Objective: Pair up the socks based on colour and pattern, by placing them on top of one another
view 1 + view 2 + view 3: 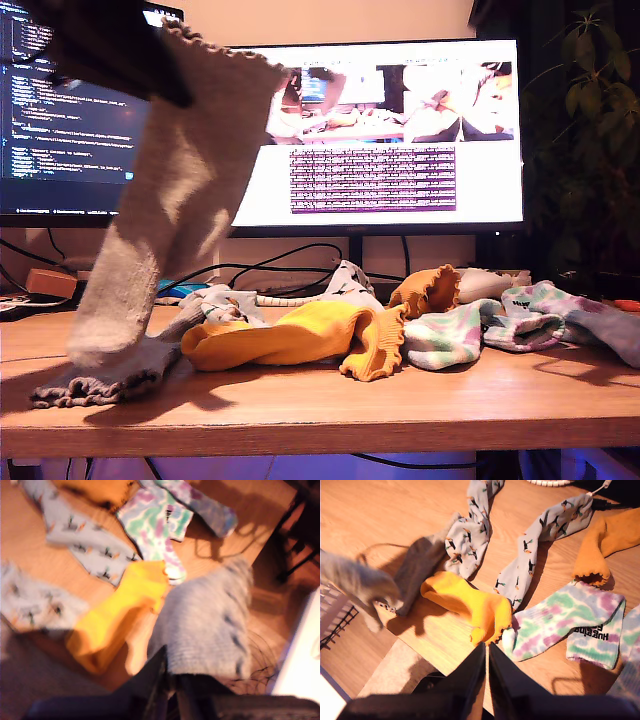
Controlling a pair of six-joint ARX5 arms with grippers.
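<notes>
- One grey ribbed sock (170,190) is held up off the wooden table (400,400) by my first gripper (170,677), whose jaws are clamped on its cuff; it dangles over a second grey sock (100,380) at the exterior view's left.
- Closed on nothing, my second gripper (486,652) hovers above a mustard-yellow sock (470,602).
- Figure-printed socks (470,535) and blotched pastel socks (560,617) are spread on the table nearby.
</notes>
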